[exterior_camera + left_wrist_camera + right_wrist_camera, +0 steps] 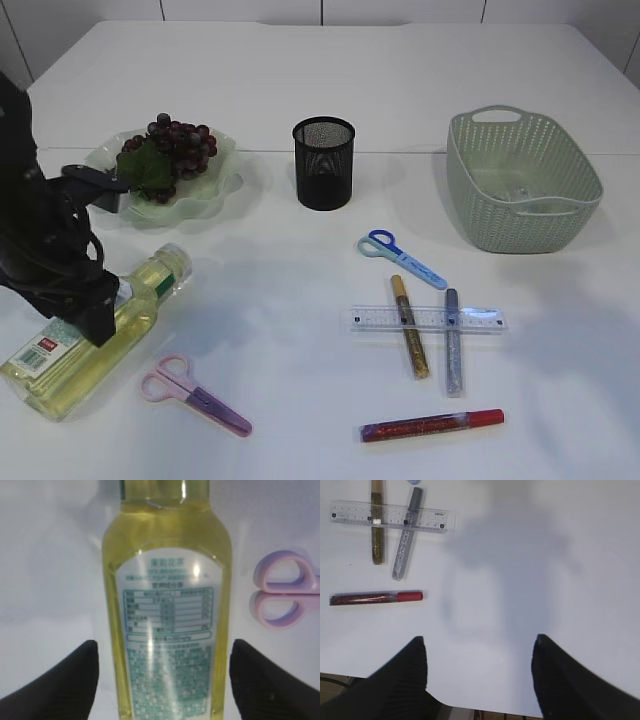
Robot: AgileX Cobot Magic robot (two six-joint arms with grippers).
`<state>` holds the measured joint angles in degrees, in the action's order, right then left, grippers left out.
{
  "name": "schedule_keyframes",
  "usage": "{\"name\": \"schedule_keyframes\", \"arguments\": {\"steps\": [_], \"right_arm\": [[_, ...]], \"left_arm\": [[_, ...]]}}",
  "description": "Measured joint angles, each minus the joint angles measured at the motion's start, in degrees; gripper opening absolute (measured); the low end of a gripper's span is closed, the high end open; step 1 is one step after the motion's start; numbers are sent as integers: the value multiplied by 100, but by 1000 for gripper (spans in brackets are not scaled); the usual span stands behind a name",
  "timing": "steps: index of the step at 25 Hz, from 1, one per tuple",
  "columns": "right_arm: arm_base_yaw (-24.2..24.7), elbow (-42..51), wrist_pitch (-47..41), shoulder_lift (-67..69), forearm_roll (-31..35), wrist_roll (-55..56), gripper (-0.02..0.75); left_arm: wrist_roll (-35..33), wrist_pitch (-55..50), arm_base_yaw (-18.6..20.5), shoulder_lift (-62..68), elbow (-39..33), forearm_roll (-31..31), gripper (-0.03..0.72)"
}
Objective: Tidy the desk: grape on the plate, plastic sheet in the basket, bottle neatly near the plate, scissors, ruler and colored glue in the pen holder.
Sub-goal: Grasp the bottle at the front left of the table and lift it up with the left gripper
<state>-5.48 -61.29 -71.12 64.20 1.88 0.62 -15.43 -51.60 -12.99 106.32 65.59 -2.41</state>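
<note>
The left gripper [162, 680], jaws spread, straddles the lying bottle [92, 333] at the plate's [215, 195] six o'clock near the table's [300, 80] left edge, while the right gripper [479, 680] gapes empty over bare tabletop, arm off-frame.

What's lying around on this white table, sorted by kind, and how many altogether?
Scissors: 2, pink and blue
Glitter glue tubes: 3, gold, silver, red
Clear ruler: 1
Yellow-liquid bottle: 1
Grape bunch: 1
Glass plate: 1
Black mesh pen holder: 1
Green basket: 1
Total: 11
</note>
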Motion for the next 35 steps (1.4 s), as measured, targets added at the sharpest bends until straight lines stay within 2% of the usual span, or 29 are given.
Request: {"name": "schedule_keyframes", "arguments": {"steps": [22,25,30,35], "right_arm": [[0,12,-9,0,0,-11,512],[0,12,-9,0,0,-11,512],[0,12,-9,0,0,-11,512],[0,12,-9,0,0,-11,512]], "left_arm": [[0,13,0,682,9,67,590],[0,13,0,682,9,67,568],[0,-7,0,682,32,67,479],[0,-19,0,682,42,67,465]]}}
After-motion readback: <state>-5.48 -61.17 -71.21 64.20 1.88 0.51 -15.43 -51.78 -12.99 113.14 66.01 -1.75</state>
